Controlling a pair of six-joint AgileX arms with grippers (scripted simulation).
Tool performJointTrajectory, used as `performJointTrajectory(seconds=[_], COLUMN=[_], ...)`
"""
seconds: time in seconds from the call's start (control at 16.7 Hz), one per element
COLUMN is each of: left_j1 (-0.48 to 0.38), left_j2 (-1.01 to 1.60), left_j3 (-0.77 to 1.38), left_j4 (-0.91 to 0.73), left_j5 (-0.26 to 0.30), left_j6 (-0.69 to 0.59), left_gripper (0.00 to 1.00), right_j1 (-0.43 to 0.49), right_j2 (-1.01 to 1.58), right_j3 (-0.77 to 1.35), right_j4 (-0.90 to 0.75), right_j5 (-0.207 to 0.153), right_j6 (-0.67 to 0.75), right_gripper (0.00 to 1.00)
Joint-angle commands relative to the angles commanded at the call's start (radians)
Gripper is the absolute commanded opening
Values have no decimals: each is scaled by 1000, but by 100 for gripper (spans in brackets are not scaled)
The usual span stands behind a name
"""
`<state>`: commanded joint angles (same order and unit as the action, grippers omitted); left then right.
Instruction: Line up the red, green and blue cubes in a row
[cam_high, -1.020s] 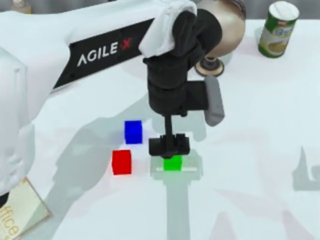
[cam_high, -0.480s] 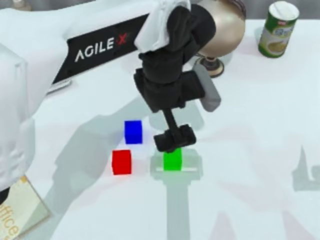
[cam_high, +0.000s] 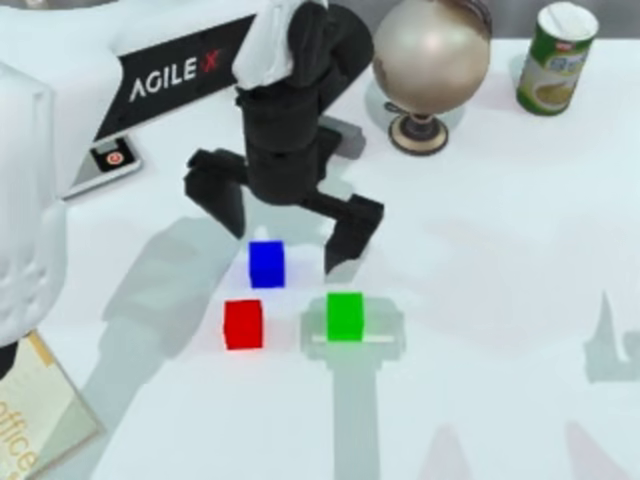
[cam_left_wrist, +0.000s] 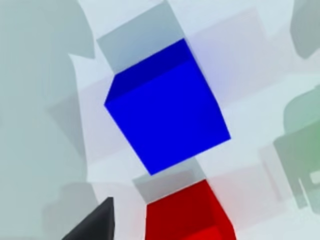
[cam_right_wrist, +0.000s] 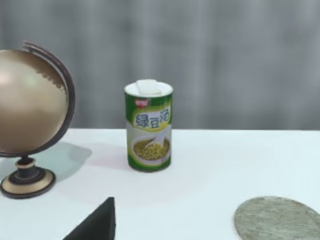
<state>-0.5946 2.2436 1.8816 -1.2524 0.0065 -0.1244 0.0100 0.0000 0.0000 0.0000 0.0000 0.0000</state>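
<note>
The blue cube (cam_high: 266, 264) is seen resting on the tabletop (cam_high: 500, 300), just behind the red cube (cam_high: 243, 324) and close to it but not touching; the green cube (cam_high: 345, 315) is set to the right of the red one, apart from it by a clear gap, so that red and green are judged to lie roughly in one line while blue is left out of it; in the left wrist view the blue cube (cam_left_wrist: 167, 107) is shown large and almost centred, with the red cube (cam_left_wrist: 187, 212) beside it; the left gripper (cam_high: 285, 225) is held directly over the blue cube, its jaws spread wide and released, one dark finger to each side of the cube along the left-right line, nothing grasped; the cube is thus judged to lie straight below the jaws, between them, so that a plain descent and a closing is called for; the left arm is plainly the nearer one; the right gripper is not seen in the top view, its arm being parked off to the right; a globe (cam_right_wrist: 30, 110), a green can (cam_right_wrist: 148, 127) and a round grey patch are shown by its wrist camera.
</note>
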Motion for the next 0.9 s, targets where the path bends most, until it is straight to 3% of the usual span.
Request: performJointTrajectory(seconds=[0.18,0.36,0.9], left_j1=[39,69,77], left_j2=[6,0,-2], left_j3=[0,4,-4], left_j4=[6,20,43], left_j5=[0,-2,-3], left_j6=[-239,-384,-434], left_gripper=[100,100,100], right_j1=[0,0,0], right_j2=[0,0,0], right_j3=[0,0,0], right_j4=[0,0,0], right_j5=[0,0,0], right_j6=[0,0,0], right_gripper=[100,100,100])
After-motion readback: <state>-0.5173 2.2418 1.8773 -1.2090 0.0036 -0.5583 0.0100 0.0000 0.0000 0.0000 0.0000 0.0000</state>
